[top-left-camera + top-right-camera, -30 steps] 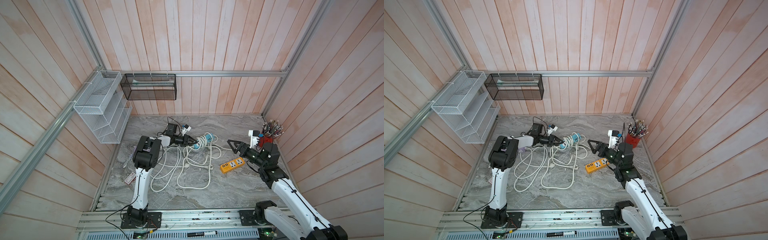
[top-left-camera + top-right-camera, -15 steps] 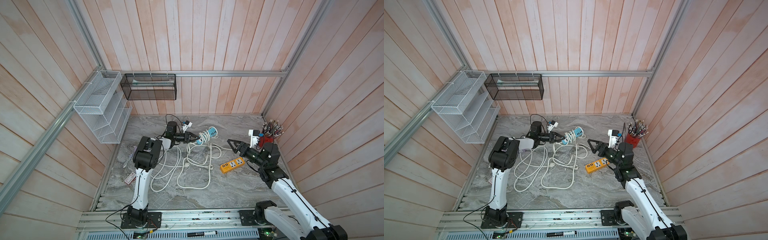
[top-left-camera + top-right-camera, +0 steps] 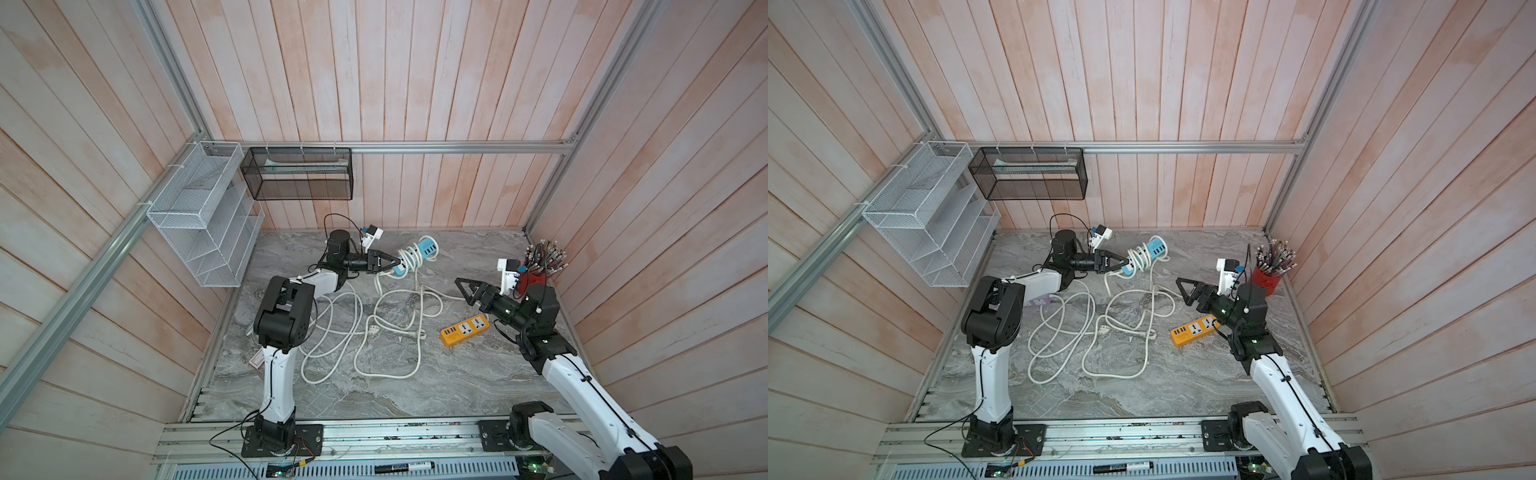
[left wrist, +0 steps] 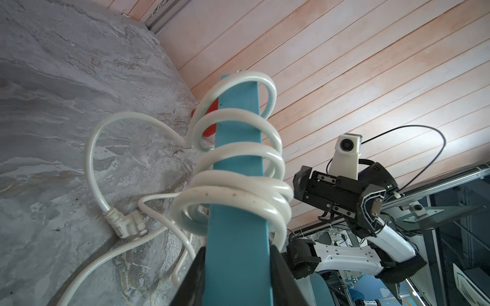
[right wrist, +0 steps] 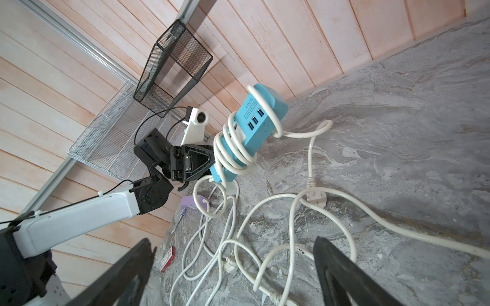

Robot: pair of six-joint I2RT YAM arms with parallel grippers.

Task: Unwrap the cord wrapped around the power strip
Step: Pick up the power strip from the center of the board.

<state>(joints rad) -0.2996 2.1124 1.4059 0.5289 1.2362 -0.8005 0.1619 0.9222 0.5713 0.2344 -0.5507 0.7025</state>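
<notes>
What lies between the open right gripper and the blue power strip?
Only loose white cord lying on the table, below the gap; both top views show this.

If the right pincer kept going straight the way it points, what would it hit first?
Probably the blue power strip, wrapped in white cord and held up by the left pincer. Depth is unclear; it might pass underneath.

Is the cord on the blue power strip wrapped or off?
Wrapped: white cord loops encircle the blue plastic power strip in both wrist views.
</notes>
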